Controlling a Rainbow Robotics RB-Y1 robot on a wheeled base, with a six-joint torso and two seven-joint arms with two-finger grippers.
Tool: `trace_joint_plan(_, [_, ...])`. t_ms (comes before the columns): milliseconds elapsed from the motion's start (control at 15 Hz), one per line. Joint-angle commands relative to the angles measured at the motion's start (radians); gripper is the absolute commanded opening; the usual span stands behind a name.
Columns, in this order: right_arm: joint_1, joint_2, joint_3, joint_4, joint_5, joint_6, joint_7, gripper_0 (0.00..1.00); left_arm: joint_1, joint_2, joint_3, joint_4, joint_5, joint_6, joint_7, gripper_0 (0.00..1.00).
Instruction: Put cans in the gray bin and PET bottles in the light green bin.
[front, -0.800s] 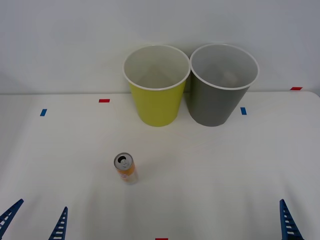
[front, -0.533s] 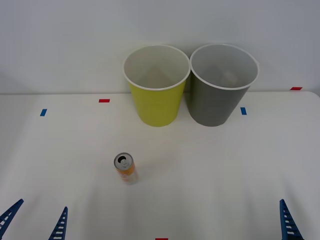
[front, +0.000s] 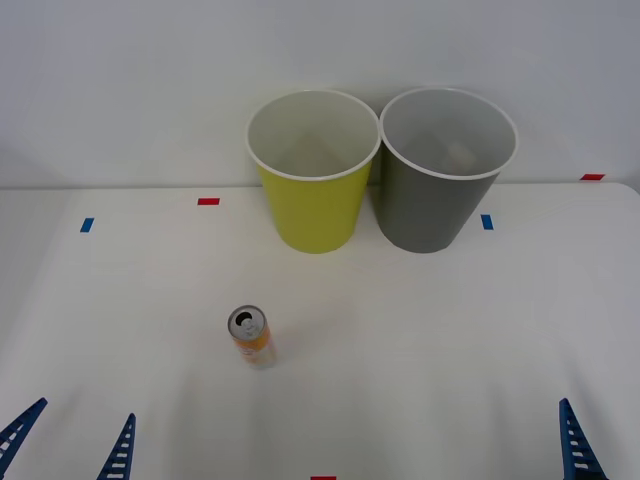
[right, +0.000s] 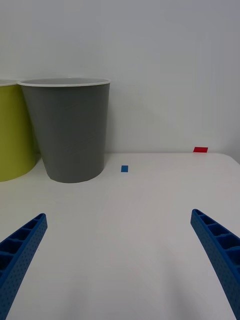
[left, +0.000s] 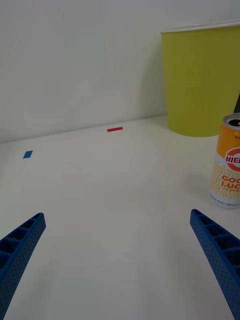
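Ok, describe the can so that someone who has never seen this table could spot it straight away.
Start at the two round bins standing side by side at the back of the white table: the light green bin and the gray bin. Come toward the robot from the green one to the can, upright and alone. It is slim, orange above and whitish below, far smaller than either bin.

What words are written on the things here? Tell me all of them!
"HIE": red badge on the can, cut off at the picture's edge.
"GOO" and "LUC": big orange letters lower on the can, also cut off.
Tiny print at the can's bottom: too small to read.
Green bin, gray bin and the tape marks on the table: no words.
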Motion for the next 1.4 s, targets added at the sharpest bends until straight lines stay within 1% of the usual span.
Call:
trace_joint_plan(67, [0.0,0.0,0.0,0.0,0.0,0.0,0.0,1.0,0.0,0.0,0.0,0.0,0.0,0.0,0.0,1.0])
trace_joint_plan(1400, [0.0,0.0,0.0,0.0,0.0,0.0,0.0,1.0,0.0,0.0,0.0,0.0,0.0,0.0,0.0,1.0])
